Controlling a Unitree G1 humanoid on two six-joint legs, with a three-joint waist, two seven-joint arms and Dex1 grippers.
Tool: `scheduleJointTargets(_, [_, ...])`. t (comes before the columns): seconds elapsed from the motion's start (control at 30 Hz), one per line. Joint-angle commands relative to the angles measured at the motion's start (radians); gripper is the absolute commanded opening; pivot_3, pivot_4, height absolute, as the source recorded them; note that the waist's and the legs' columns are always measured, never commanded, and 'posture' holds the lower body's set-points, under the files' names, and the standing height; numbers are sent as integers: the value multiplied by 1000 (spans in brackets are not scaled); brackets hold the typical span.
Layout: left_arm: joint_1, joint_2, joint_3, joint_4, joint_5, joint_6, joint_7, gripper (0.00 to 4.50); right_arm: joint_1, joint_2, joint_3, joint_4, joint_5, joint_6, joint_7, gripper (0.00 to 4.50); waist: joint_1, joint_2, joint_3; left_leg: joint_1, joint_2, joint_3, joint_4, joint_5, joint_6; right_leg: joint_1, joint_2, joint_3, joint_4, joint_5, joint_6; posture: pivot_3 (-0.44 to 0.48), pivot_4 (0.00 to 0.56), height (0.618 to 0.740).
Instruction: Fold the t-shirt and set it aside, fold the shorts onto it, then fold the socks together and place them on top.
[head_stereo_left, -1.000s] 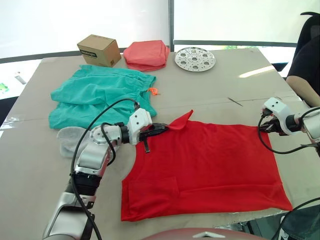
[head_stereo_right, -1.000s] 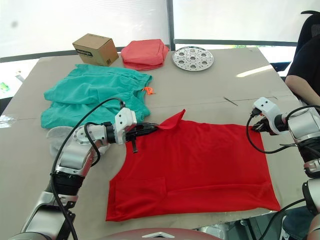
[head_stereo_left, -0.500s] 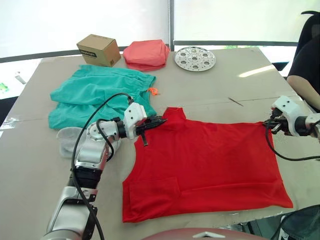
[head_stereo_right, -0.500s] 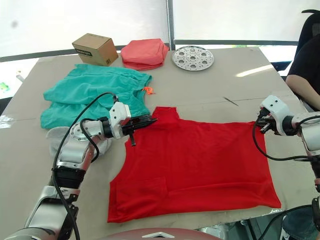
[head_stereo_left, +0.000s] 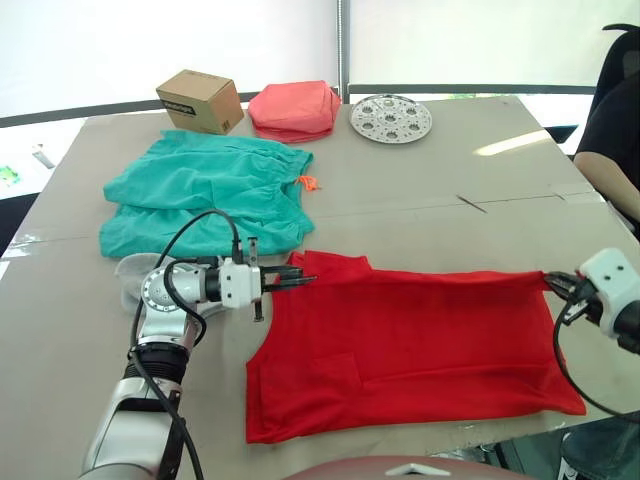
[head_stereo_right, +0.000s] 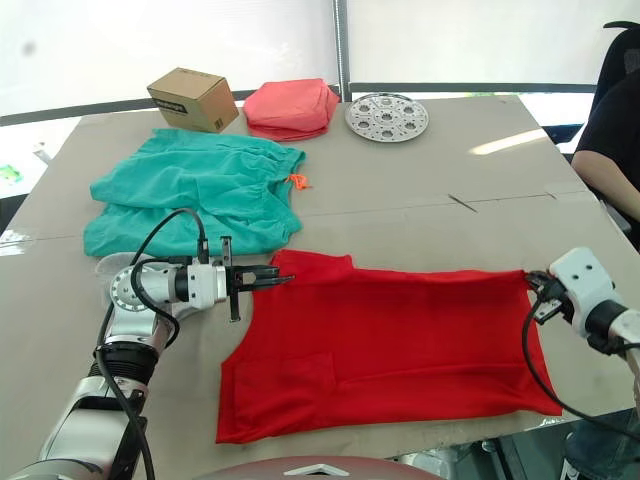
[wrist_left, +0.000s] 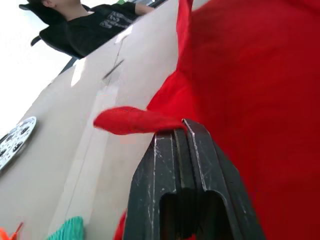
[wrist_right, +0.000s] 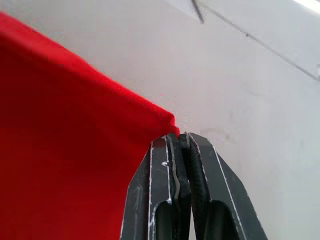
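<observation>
Pulling back toward the near edge now, both arms have drawn the far hem of the t-shirt (head_stereo_left: 420, 335) with them, so the red cloth lies folded over itself in a shorter band than half a second ago. Starting at the left: the socks (head_stereo_left: 132, 277) are a pale grey patch peeking out just behind the left arm's wrist, where they lay before. Beside them the shorts (head_stereo_left: 205, 190) are spread flat and teal, untouched, with the orange drawstring end on their right edge. The left gripper (head_stereo_left: 300, 280) has come down the table and turned to point straight across; its fingers are pressed together on the shirt's far left corner, and the left wrist view shows a red flap sticking out past the closed tips. Behind, at the far edge, the cardboard box (head_stereo_left: 199, 100), the coral-pink folded cloth (head_stereo_left: 294, 108) and the round metal disc (head_stereo_left: 391, 117) stay put. Over on the right, the right gripper (head_stereo_left: 558, 287) has also come nearer, fingers clamped on the shirt's far right corner. A person's arm (head_stereo_left: 612, 190) shows at the right edge.
</observation>
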Motion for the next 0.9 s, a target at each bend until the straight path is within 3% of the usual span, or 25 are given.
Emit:
scheduleJointTargets(0.03, [-59, 4, -9, 117, 55, -179, 38, 0, 30, 8, -13, -33, -23, -40, -36, 69, 0, 0, 0, 0, 0, 0, 0, 0, 0, 0, 0, 0, 0, 0, 0, 0, 150, 740])
scheduleJointTargets(0.17, [-89, 6, -38, 199, 73, -228, 54, 0, 48, 11, 4, -11, -38, -64, -42, 69, -2, 0, 0, 1, 0, 0, 0, 0, 0, 0, 0, 0, 0, 0, 0, 0, 150, 740])
scheduleJointTargets(0.23, [-82, 10, -50, 189, 39, -174, 39, 697, 56, 9, -4, -12, -14, -62, -20, 0, -2, 0, 0, 0, 0, 0, 0, 0, 0, 0, 0, 0, 0, 0, 0, 0, 150, 740])
scheduleJointTargets(0.27, [-75, 14, -54, 176, 23, -150, 34, 812, 69, 5, -9, -22, -2, -62, -1, 315, -3, 0, 0, 0, 0, 0, 0, 0, 0, 0, 0, 0, 0, 0, 0, 0, 150, 740])
scheduleJointTargets(0.33, [-54, 24, -52, 138, -14, -97, 24, 1785, 101, -2, -16, -42, 1, -70, 17, 1008, -1, 0, 0, 0, 1, 0, 0, 0, 1, 0, 0, 0, 0, 0, 0, 0, 150, 740])
scheduleJointTargets(0.43, [44, 65, -19, -32, -111, 165, 55, 3142, 178, 3, -73, -105, 61, -33, 54, 2318, -3, 0, 0, 0, 1, 0, -1, -1, 1, 0, 0, 0, 0, 0, 1, 0, 150, 740])
scheduleJointTargets(0.5, [120, 104, 8, -195, -193, 427, 127, 3142, 205, 10, -137, -171, 155, 38, 77, 2318, -6, 2, 1, 0, 2, 0, -1, -1, 1, 0, 0, 0, 0, 0, 1, 0, 150, 740])
scheduleJointTargets(0.53, [155, 129, 21, -277, -254, 579, 157, 3216, 211, 13, -166, -207, 211, 80, 85, 1959, -7, 2, 1, 0, 2, 0, -1, -1, 1, 0, -2, 1, 0, 0, 1, 0, 150, 740])
scheduleJointTargets(0.67, [196, 164, 74, -448, -415, 1010, 300, 1339, 172, 22, -199, -312, 389, 233, 62, 49, -4, 1, 1, 2, 4, -1, -1, -1, 1, 1, -5, 1, 0, -3, 5, 0, 150, 740])
scheduleJointTargets(0.73, [185, 164, 78, -506, -462, 1173, 356, 232, 111, 27, -161, -338, 442, 286, 29, 0, -4, 1, 1, 3, 4, -2, -1, -1, 1, 1, -6, 2, -1, -3, 5, 0, 150, 740])
scheduleJointTargets(0.9, [103, 148, 37, -530, -420, 1420, 495, 104, -50, 21, 48, -268, 351, 323, -64, 0, -2, 0, 1, 1, 3, -2, -1, -1, 0, 0, 1, -2, -1, -3, 5, 0, 150, 740])
